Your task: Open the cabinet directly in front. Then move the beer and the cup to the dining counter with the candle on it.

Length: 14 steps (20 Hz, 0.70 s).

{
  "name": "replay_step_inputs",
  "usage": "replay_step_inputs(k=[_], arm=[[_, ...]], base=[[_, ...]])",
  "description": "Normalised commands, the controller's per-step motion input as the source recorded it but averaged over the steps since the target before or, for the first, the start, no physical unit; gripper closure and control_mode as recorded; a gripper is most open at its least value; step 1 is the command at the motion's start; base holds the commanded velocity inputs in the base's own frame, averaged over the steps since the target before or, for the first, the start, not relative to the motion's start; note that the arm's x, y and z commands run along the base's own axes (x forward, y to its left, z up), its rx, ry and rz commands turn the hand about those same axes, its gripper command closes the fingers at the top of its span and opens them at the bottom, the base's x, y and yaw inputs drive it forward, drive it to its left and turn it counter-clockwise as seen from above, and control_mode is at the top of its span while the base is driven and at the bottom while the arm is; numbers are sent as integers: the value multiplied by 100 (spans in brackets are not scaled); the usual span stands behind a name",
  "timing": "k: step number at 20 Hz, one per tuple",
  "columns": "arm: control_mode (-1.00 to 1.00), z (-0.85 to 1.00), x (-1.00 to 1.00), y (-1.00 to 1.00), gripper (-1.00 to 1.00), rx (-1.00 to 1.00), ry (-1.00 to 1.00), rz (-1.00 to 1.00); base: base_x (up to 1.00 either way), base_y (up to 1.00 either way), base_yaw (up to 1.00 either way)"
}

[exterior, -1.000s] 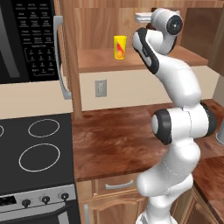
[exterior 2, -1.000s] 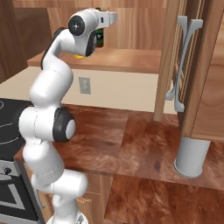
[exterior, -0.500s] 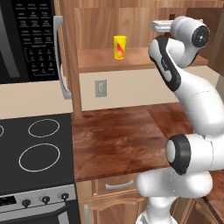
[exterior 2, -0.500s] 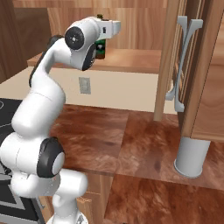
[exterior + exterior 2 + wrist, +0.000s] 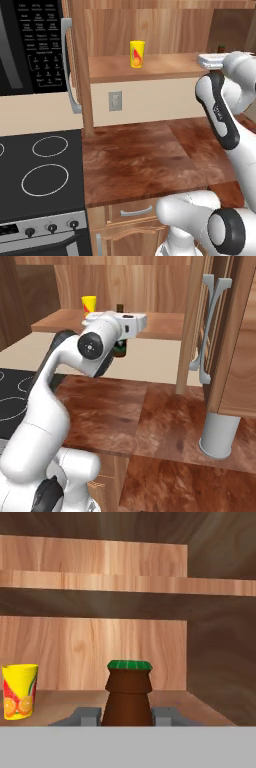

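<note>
The cabinet (image 5: 220, 331) stood open in front of the claw, its shelf (image 5: 55, 702) ahead of it. The beer (image 5: 127, 694) was upright between the claw's (image 5: 126, 716) fingers (image 5: 85, 716), which closed narrowly on its neck. The cup (image 5: 20, 691) stood on the shelf off to the claw's left, apart from the bottle.

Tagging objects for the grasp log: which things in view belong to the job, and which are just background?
Job:
- cabinet, doors open
- beer, in the air in front of the cabinet, between the end effector fingers
- cup, yellow, on the cabinet shelf

Background:
- stove
- microwave
- wall outlet
- grey cylinder on the worktop
- drawer
</note>
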Motion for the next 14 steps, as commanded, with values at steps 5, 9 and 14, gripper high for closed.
replay_step_inputs(k=[5, 9, 14], arm=[[-100, -87, -100, 14, 100, -8, 5, 0], [-100, -33, -99, 64, 100, -16, -3, 1], [-100, 0, -63, 71, 100, -11, -22, 2]], base=[[0, 0, 0], [0, 0, 0], [0, 0, 0]])
